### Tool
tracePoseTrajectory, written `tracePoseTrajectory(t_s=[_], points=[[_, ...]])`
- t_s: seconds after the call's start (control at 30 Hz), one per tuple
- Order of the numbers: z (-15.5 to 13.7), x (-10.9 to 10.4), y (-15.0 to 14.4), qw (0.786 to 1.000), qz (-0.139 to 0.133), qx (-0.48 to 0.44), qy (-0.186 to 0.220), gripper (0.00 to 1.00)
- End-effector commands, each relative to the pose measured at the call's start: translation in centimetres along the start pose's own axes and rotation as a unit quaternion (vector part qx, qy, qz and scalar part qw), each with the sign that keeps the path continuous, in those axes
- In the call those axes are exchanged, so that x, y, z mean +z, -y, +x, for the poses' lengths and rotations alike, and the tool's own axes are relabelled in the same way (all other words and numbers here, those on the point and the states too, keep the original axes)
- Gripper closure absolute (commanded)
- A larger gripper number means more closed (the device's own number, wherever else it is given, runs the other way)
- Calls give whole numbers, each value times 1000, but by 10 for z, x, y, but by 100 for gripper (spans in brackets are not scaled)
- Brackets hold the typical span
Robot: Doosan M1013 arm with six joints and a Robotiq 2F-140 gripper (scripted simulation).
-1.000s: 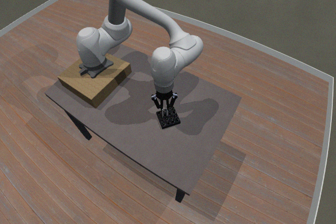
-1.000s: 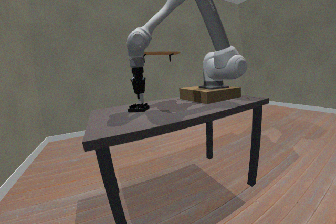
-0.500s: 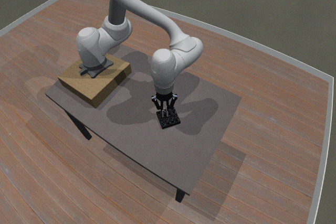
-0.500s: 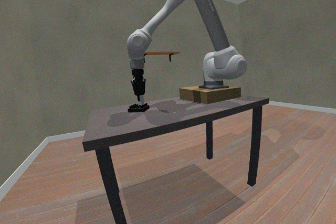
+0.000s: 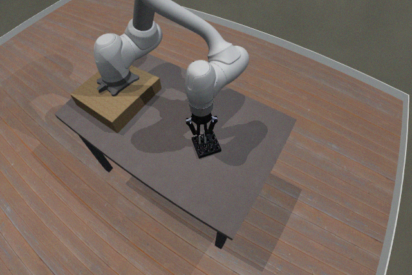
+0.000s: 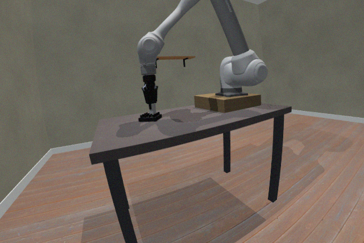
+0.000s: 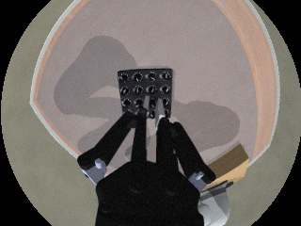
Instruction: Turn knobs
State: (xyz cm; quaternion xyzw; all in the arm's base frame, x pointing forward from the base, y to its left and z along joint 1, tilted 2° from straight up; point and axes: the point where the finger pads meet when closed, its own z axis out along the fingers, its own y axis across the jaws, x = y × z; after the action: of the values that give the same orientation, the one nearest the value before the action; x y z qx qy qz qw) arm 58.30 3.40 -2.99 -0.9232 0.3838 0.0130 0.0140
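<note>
The black knob box point(image 5: 206, 145) stands flat on the dark table near its middle. It also shows in the exterior view point(image 6: 150, 116) and in the wrist view point(image 7: 146, 89), where its knobs form a small square grid. My gripper point(image 5: 203, 139) points straight down onto the box. Its fingers stand almost together, with only a narrow gap. In the wrist view the fingertips are at the row of knobs nearest the camera, right of the middle. In the exterior view the fingertips point(image 6: 152, 110) reach down to knob height. The knob names and white lines are too small to read. I cannot tell whether a knob sits between the fingers.
The arm's base stands on a tan wooden block point(image 5: 116, 98) at the table's back corner, also seen in the exterior view point(image 6: 227, 101). A small wooden shelf point(image 6: 175, 57) hangs on the wall behind the arm. The table's edge point(image 5: 186, 205) lies in front of the box.
</note>
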Motion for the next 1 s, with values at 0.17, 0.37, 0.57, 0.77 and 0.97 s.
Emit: tracePoseTrajectory(t_s=[0.17,0.37,0.57,0.77,0.97], points=[[0,0,0,1000,0,0,0,88],[0,0,0,1000,0,0,0,88],[0,0,0,1000,0,0,0,88],[0,0,0,1000,0,0,0,88],[0,0,0,1000,0,0,0,95]])
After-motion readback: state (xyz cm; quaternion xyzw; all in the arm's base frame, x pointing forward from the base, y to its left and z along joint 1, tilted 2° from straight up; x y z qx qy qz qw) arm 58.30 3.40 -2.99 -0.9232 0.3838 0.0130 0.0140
